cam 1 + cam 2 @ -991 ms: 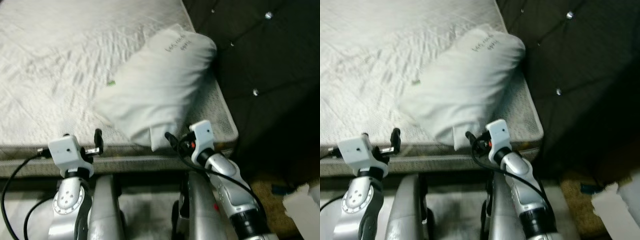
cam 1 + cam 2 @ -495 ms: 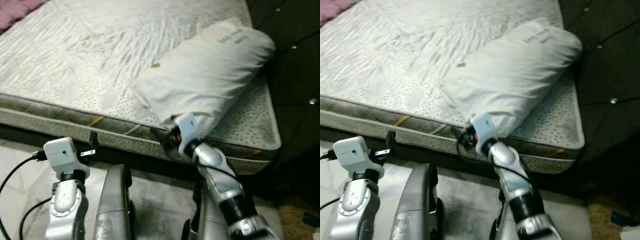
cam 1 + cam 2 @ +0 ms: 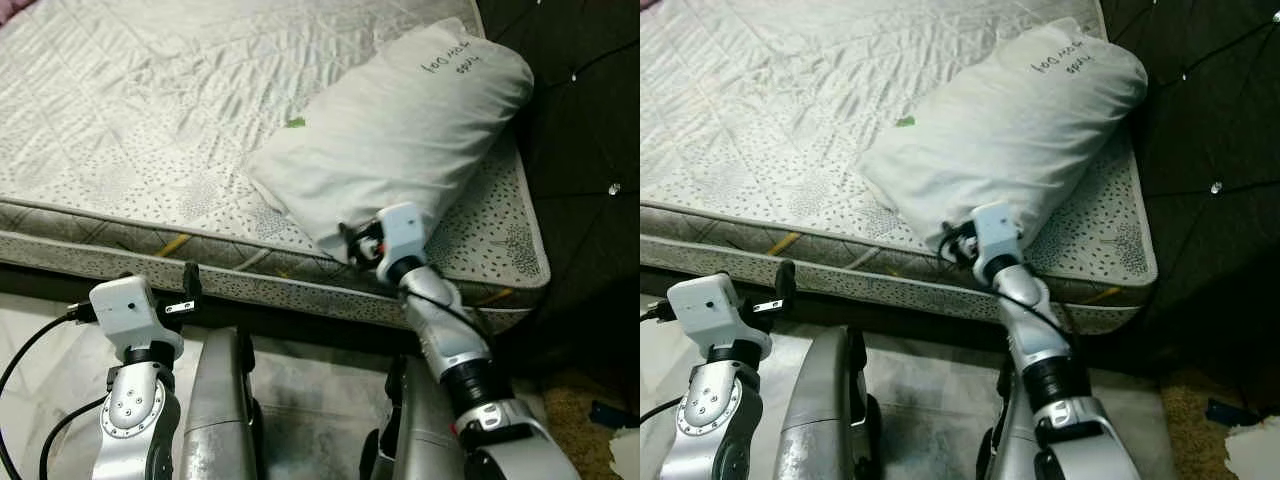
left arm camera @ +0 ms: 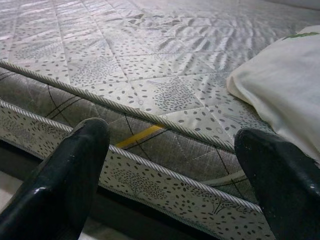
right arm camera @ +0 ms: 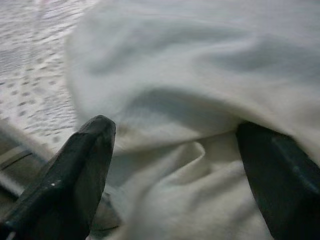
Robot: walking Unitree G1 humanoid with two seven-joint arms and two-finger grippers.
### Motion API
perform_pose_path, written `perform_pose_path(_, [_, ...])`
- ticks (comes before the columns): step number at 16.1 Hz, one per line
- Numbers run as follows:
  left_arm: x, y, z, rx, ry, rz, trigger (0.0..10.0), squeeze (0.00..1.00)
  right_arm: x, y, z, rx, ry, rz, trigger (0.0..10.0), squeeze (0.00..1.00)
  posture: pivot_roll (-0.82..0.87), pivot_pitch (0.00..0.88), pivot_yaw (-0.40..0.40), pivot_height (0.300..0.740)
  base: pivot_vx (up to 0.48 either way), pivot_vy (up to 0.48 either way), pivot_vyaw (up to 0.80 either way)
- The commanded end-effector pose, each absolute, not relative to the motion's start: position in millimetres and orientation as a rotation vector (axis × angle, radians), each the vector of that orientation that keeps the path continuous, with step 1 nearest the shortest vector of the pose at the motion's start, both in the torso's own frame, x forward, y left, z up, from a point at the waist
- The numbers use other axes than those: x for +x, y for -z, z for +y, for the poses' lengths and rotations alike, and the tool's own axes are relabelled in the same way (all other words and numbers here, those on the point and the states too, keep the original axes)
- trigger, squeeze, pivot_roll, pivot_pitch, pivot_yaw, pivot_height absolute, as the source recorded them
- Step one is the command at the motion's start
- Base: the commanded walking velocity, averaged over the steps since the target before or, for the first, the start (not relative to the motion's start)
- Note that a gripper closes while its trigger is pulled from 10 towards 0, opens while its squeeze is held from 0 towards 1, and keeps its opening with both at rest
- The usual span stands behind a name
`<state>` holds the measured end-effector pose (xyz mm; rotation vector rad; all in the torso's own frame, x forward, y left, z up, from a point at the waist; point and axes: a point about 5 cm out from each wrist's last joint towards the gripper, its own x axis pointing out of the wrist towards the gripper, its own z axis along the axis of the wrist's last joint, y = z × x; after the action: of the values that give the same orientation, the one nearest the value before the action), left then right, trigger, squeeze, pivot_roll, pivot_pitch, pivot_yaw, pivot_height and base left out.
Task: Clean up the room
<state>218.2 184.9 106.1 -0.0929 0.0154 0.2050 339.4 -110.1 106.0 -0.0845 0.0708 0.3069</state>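
Right wrist view: right tool (image 5: 175, 165) spread wide, pillow's (image 3: 400, 130) near open end between its fingers. Pillow on bed (image 3: 130, 130), right side, long axis near-left to far-right. Left tool (image 4: 170, 165) wide too, empty, well left at bed edge.

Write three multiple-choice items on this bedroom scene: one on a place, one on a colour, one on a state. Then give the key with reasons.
1. Where does the pillow lie?
A. on the floor
B. on the mattress, near the corner by the dark headboard
C. on a chair

2. What colour is the pillow?
A. white
B. red
C. blue

3. How are the right gripper's fingers?
A. shut tight
B. spread open at the pillow's near end
C. holding a cup

Key: 1 B, the pillow rests on the mattress beside the headboard. 2 A, its fabric is white. 3 B, the right wrist view has both fingers wide apart with pillow fabric between them.
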Motion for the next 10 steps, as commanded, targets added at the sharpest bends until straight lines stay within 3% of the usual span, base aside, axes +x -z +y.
perform_pose_path(1, [213,-106,188,-0.082,-0.218,0.026,10.0,0.0,341,-107,-124,-0.058,-0.253,0.057,10.0,0.0,0.13,0.19,-0.05,0.545,0.0,0.0,0.0])
perform_pose_path(4, [214,-107,186,-0.084,-0.209,0.03,10.0,0.0,329,-96,-137,-0.067,-0.238,0.101,10.0,0.0,0.12,0.198,-0.043,0.545,0.0,0.0,0.0])
perform_pose_path(8, [218,-107,188,-0.079,-0.191,0.03,10.0,0.0,272,-81,-158,-0.106,-0.309,0.18,10.0,0.0,0.1,0.193,-0.028,0.545,0.0,0.0,0.0])
perform_pose_path(10, [220,-107,186,-0.079,-0.183,0.031,10.0,0.0,263,-82,-172,-0.144,-0.284,0.177,10.0,0.0,0.08,0.191,-0.023,0.545,0.0,0.0,0.0])
